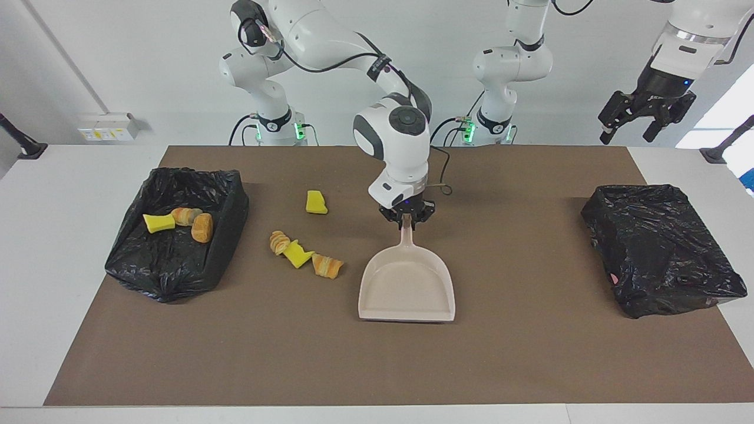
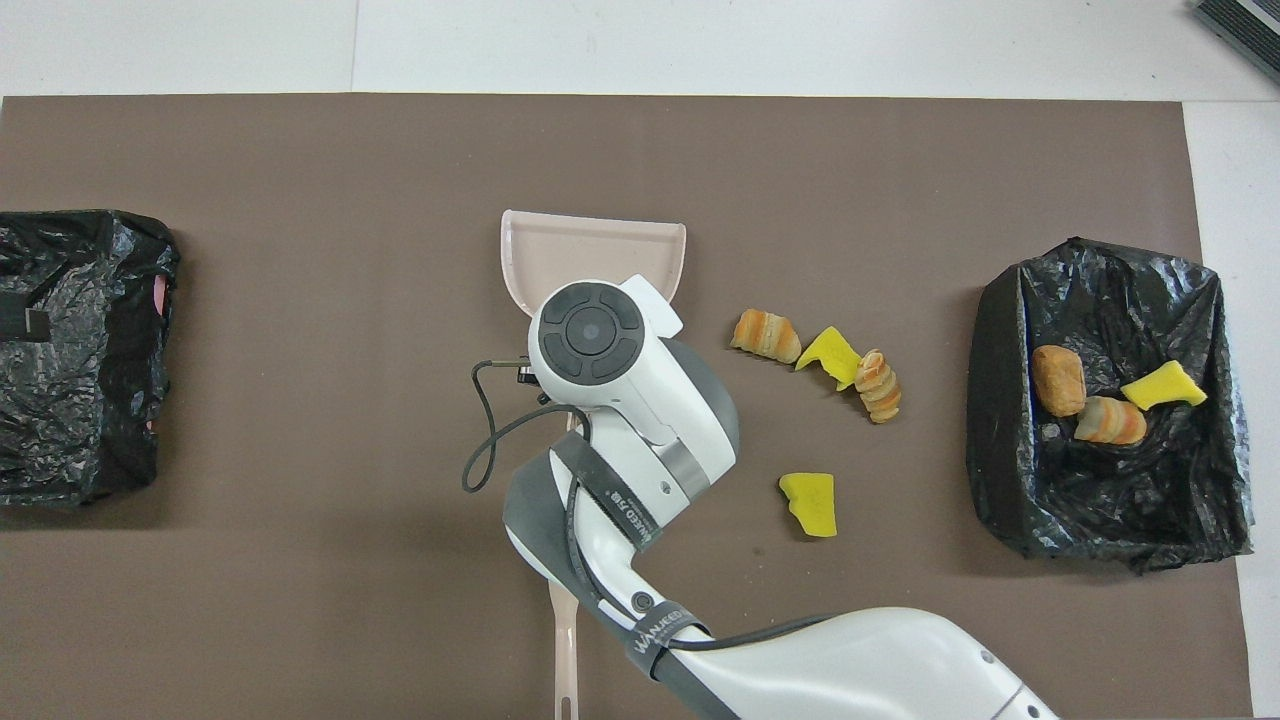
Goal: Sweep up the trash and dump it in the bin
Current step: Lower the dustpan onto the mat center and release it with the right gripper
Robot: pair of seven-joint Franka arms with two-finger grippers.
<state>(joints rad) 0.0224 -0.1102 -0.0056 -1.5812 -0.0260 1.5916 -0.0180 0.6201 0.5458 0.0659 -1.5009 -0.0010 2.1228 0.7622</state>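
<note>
My right gripper (image 1: 407, 219) is shut on the handle of the beige dustpan (image 1: 406, 282). The pan is empty, with its lip on the brown mat, and it also shows in the overhead view (image 2: 590, 250). Several bits of trash lie on the mat beside the pan, toward the right arm's end: a croissant piece (image 1: 327, 266), a yellow wedge (image 1: 298, 253), another croissant piece (image 1: 279, 242) and a yellow wedge (image 1: 316, 202) nearer the robots. The black-lined bin (image 1: 232, 200) holds a yellow wedge (image 1: 158, 222) and two bread pieces (image 1: 202, 227). My left gripper (image 1: 629, 134) waits open, raised above the left arm's end of the table.
A second black bag-covered box (image 1: 660, 247) stands at the left arm's end of the mat. A slim beige handle (image 2: 565, 640) shows under the right arm near the robots' edge. A loose cable (image 1: 442, 187) hangs by the right wrist.
</note>
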